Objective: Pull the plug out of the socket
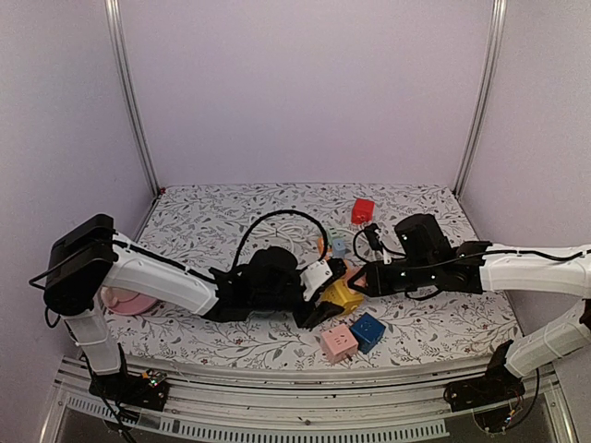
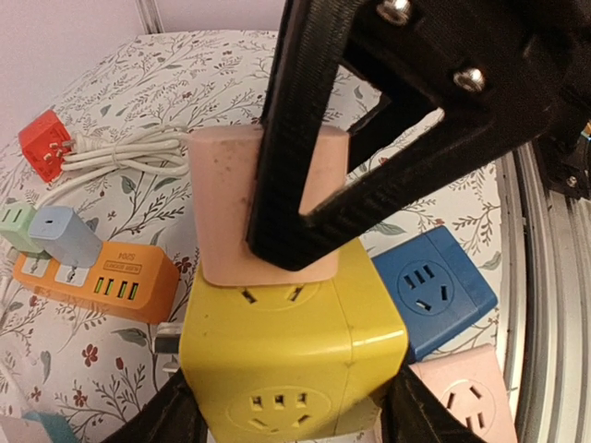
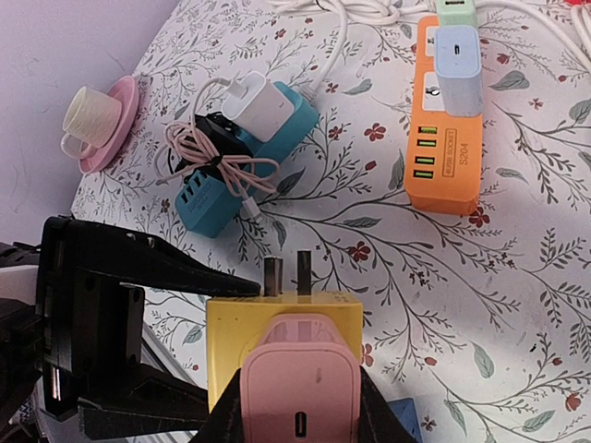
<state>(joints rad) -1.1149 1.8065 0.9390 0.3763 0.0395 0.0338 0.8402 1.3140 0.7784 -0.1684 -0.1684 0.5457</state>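
Low in the frame, the right gripper (image 3: 300,425) is pinching the pink plug (image 3: 300,369), seated in the yellow socket cube (image 2: 291,341) the left gripper (image 2: 288,420) is clamping

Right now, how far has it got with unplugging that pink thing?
Done: both grips are set. The left gripper clamps the yellow socket cube, and the right gripper pinches the pink plug. In hand: the pull itself. Remaining: the plug sits flush on the cube, not yet free.
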